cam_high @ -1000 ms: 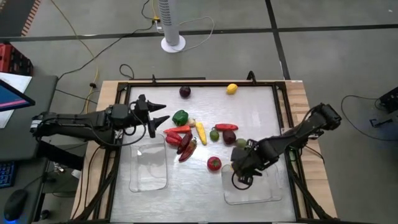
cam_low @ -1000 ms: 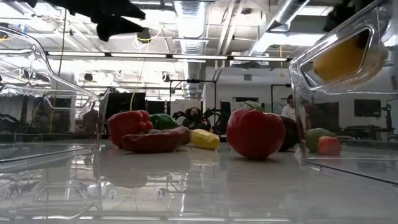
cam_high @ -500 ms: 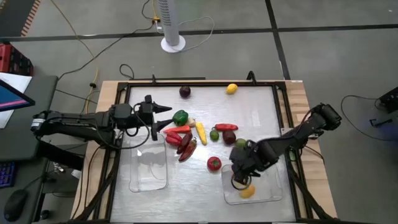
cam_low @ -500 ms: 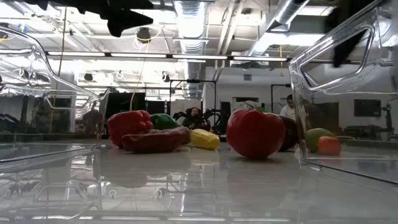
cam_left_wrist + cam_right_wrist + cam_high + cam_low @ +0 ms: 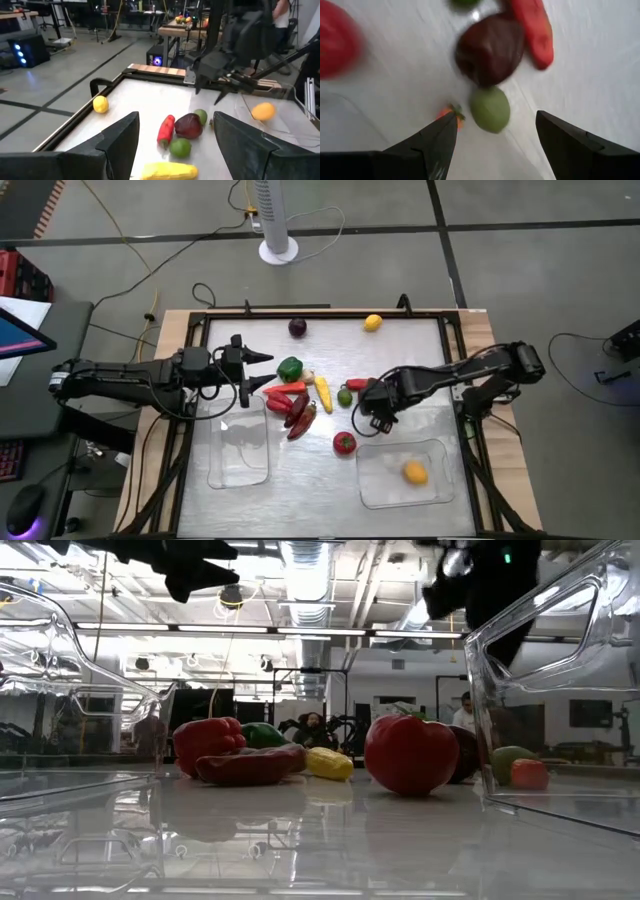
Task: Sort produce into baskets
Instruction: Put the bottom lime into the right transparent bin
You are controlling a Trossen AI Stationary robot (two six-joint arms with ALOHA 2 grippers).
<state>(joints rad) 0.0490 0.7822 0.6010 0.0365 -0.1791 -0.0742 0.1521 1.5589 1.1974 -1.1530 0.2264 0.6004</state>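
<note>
While one yellow lemon (image 5: 415, 472) already lies inside the right basket (image 5: 372, 493) at the lower right of the high view, the right gripper (image 5: 368, 410) hangs with its fingers spread and nothing between them, just above that basket's upper-left corner and over the cluster at the frame's centre. In the right wrist view a small green lime (image 5: 490, 108) sits between the two dark fingertips and just ahead of them, touching or nearly touching a dark-red round piece (image 5: 490, 48) beyond it, with a long red pepper (image 5: 536, 35) beside that. That is the relation the next pick turns on: the lime lies straight along the gripper's line of sight, roughly centred in the gap, so a descent looks enough to bracket it, though the dark piece so close behind could be nudged.

Over at centre left of the high view, the left gripper (image 5: 256, 370) is also spread and empty, pointing toward the green pepper (image 5: 290, 368) just beside its tips, with the left basket (image 5: 238, 470) below it holding nothing I can see. For the lime, the right arm is clearly the nearer. A tomato (image 5: 344, 443) rests between the baskets; a second lemon (image 5: 373, 323) and a dark purple piece (image 5: 297, 328) sit well apart along the upper edge.
</note>
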